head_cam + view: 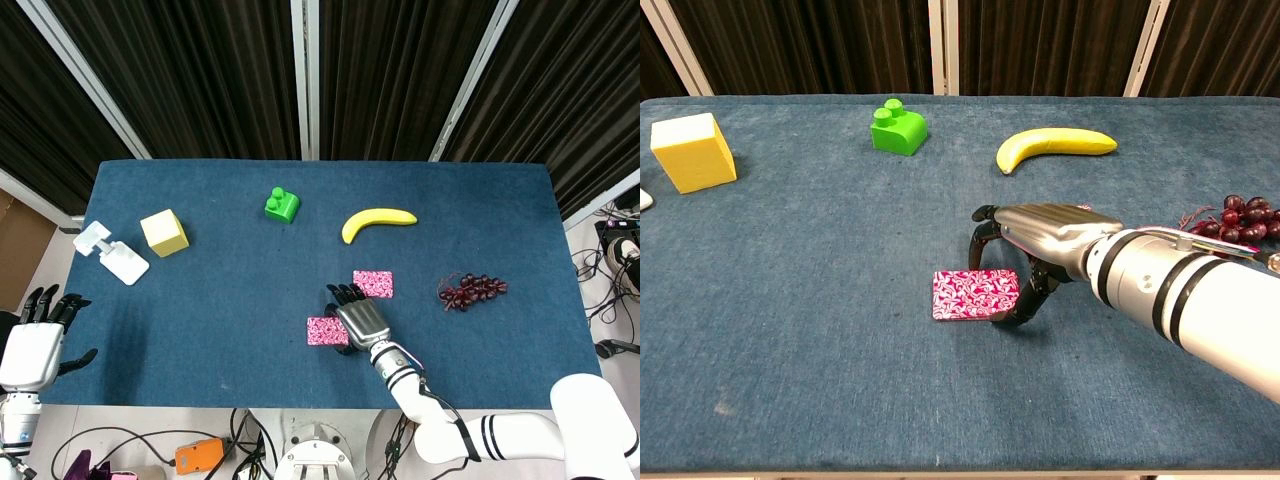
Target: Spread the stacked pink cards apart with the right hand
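Note:
Two pink patterned cards lie apart on the blue table. One card (325, 331) (975, 295) lies near the front; the other card (373, 284) sits farther back and is almost hidden behind my right hand in the chest view. My right hand (360, 321) (1040, 238) hovers palm-down with curled fingers, its fingertips touching the right edge of the near card. It grips nothing. My left hand (38, 330) rests off the table's left front corner, fingers apart and empty.
A banana (378, 221) and a green brick (282, 205) lie toward the back. Purple grapes (470, 291) sit at the right. A yellow cube (164, 232) and a white piece (110, 252) are at the left.

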Robot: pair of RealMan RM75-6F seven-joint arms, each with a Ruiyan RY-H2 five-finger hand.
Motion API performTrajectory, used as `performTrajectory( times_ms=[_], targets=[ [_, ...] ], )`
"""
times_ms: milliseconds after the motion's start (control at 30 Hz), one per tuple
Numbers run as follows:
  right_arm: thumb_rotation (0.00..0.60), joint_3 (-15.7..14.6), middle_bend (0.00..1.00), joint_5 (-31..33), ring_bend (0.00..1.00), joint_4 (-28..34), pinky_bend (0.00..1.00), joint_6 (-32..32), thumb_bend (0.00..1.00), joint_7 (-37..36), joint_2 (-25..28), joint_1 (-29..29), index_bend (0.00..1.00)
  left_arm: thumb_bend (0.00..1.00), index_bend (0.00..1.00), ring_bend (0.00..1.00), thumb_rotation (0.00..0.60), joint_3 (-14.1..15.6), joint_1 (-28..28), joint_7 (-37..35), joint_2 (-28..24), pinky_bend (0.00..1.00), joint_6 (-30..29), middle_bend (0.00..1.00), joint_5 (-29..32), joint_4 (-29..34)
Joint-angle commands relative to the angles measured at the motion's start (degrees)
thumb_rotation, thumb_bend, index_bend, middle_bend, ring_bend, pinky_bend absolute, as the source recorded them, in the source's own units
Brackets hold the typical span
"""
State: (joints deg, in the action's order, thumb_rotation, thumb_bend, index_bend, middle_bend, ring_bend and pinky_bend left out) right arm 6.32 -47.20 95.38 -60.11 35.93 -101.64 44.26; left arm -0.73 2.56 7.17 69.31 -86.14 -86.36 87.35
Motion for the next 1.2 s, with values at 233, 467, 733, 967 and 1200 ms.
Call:
performTrajectory(
  times_ms=[233, 467, 733, 967, 1200],
  targets=[
    [0.6, -0.5, 0.09, -3.7, 0.0, 3.3, 0.0, -1.3, 0.43, -2.7, 3.3, -1.7, 0.45, 0.07, 0.25, 0.04, 0.6, 0.1, -0.1, 0.0, -0.2, 0.02, -0.4, 0.2, -0.4, 0.3],
    [0.6, -3.5, 0.09, -8.7, 0.0, 8.5, 0.0, -3.9, 0.43, -6.4, 11.9, -5.7, 0.45, 0.07, 0.25, 0.04, 0.6, 0.2, 0.0, 0.3, -0.4, 0.02, -0.8, 0.2, -1.1, 0.9],
    [0.6, -7.9, 0.09, -13.2, 0.0, 8.3, 0.0, -4.1, 0.43, -12.8, 20.6, -10.8, 0.45, 0.07, 0.25, 0.04, 0.6, 0.1, 0.5, 1.6, -0.3, 0.02, -0.6, 0.2, -1.7, 2.3],
    [0.6, -9.1, 0.08, -15.3, 0.0, 4.9, 0.0, -1.4, 0.43, -15.8, 20.6, -12.1, 0.39, 0.07, 0.25, 0.04, 0.6, -0.1, 1.2, 3.0, -0.2, 0.02, -0.1, 0.2, -2.0, 3.6],
    [0.6, -9.9, 0.08, -17.9, 0.0, 6.0, 0.0, -2.3, 0.43, -15.2, 21.8, -13.5, 0.23, 0.07, 0.25, 0.04, 0.6, -0.2, 1.3, 3.2, -0.6, 0.02, -0.2, 0.2, -2.0, 4.2]
  ],
)
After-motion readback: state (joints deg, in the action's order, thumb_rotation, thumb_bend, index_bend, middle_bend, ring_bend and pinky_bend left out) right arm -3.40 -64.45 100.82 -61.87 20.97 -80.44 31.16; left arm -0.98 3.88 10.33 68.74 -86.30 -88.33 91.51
